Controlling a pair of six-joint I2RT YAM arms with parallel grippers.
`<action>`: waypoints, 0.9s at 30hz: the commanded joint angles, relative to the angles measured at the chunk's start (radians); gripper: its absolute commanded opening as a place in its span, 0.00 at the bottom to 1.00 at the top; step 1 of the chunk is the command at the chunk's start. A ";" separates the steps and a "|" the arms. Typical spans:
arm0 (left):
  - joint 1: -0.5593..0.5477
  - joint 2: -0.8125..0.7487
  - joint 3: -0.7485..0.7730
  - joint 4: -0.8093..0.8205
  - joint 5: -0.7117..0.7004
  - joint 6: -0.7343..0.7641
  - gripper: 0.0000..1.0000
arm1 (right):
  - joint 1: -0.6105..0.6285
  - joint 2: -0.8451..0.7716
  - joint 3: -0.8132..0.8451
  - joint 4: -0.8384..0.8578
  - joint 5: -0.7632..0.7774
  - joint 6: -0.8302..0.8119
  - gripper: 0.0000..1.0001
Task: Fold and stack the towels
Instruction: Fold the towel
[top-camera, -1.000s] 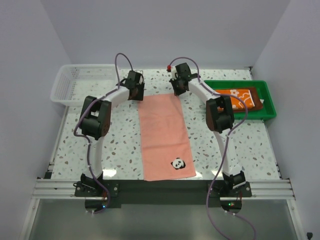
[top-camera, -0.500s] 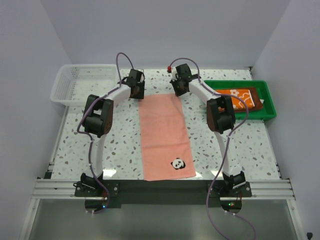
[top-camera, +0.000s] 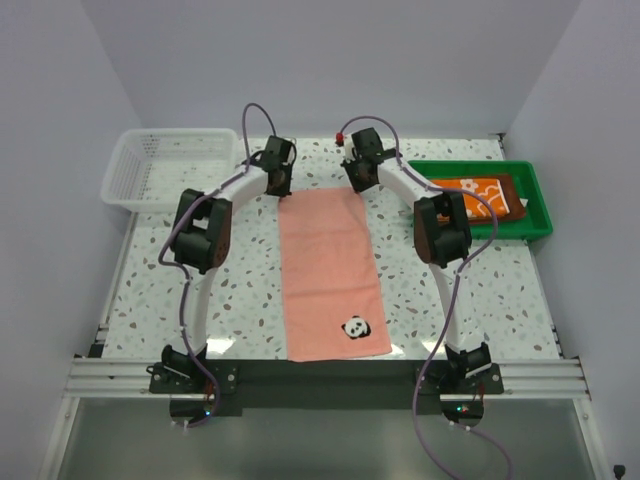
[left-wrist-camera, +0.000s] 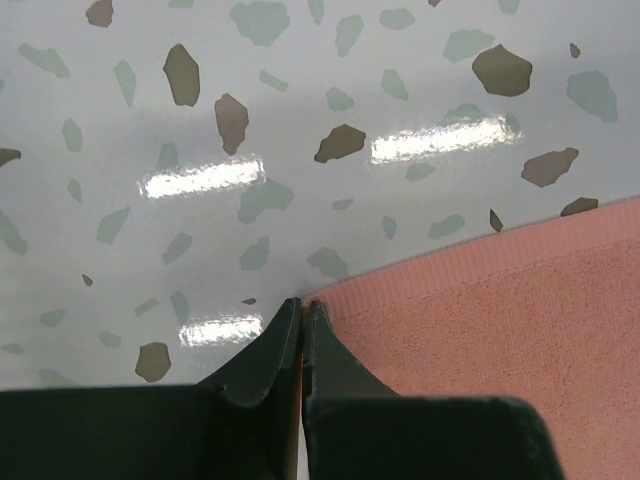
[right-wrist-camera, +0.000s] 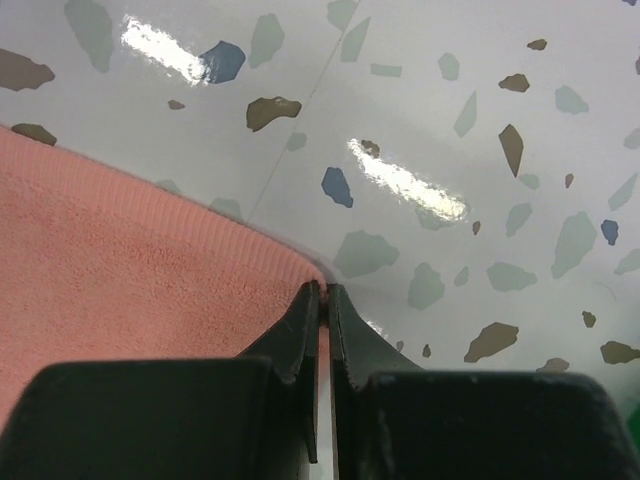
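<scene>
One salmon towel (top-camera: 330, 270) lies flat, unfolded; left gripper (left-wrist-camera: 302, 306) and right gripper (right-wrist-camera: 322, 290) pinch its far corners. Folded towels (top-camera: 478, 196) sit in the far-right green tray (top-camera: 537, 198).

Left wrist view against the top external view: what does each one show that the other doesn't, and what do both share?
Only the left wrist view: the left gripper close up, jaws shut on the far left corner of the salmon towel, and its ribbed hem. Only the top external view: the whole towel lying flat with its panda patch, the right gripper at the other far corner, the white basket, the green tray holding an orange flowered towel. Both: the towel, left gripper and speckled table.
</scene>
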 joint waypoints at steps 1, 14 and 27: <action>0.016 0.020 0.096 -0.026 -0.031 0.102 0.00 | -0.026 -0.053 0.057 -0.007 0.082 -0.001 0.00; 0.092 -0.055 0.190 0.221 0.079 0.180 0.00 | -0.047 -0.114 0.140 0.211 0.185 -0.077 0.00; 0.087 -0.460 -0.310 0.222 0.222 0.146 0.00 | -0.038 -0.515 -0.269 0.044 0.044 -0.067 0.00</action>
